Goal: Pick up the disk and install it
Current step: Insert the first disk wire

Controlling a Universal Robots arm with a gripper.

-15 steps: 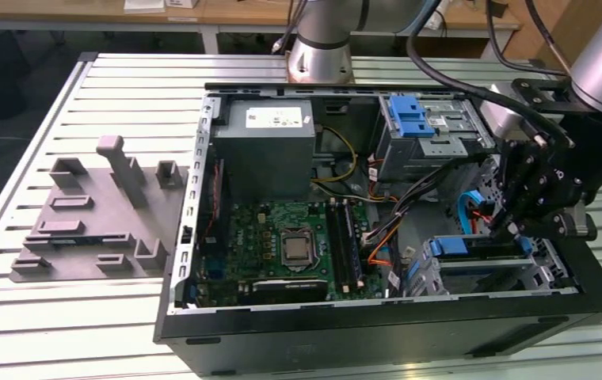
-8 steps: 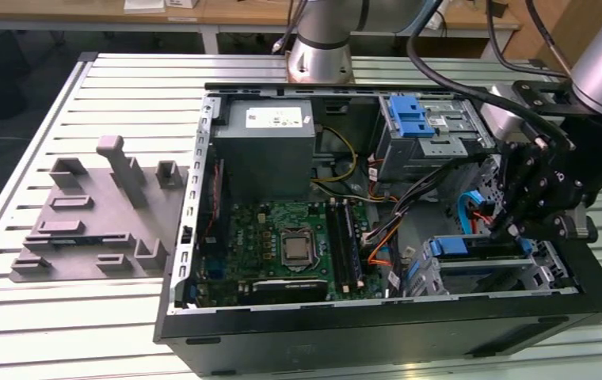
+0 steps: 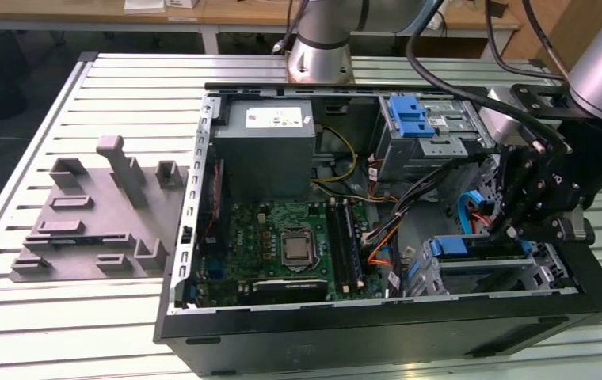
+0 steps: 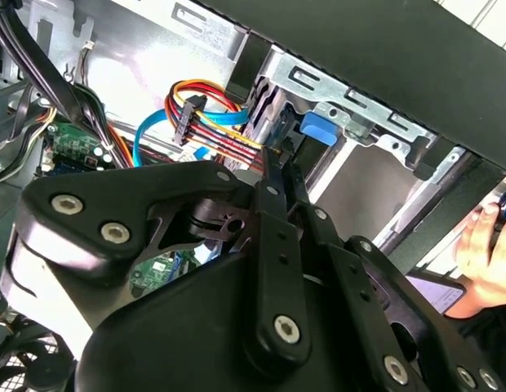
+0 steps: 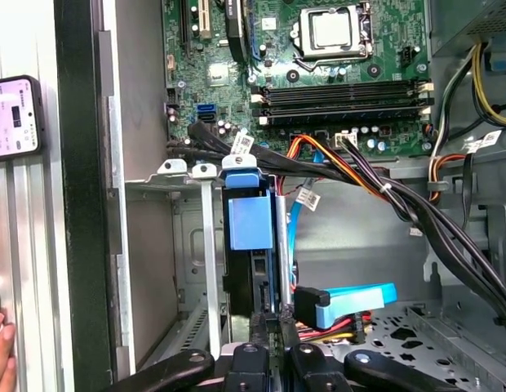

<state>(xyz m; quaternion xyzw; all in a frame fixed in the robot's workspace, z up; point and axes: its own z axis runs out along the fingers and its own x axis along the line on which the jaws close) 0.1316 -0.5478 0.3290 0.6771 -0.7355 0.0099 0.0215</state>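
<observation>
Now one disk (image 5: 251,245) seated edgewise in one drive cage (image 5: 206,269), fingers (image 5: 269,322) closed together at its end

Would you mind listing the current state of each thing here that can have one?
disk: standing on edge in the lower drive cage, its blue carrier end showing.
hand: right at the disk's edge, inside the case.
computer case: side panel off, interior exposed.
CPU socket: bare, no cooler on it.
grey holder fixture: lying on the table, one long slot holding a thin dark part, the other slots vacant.
</observation>
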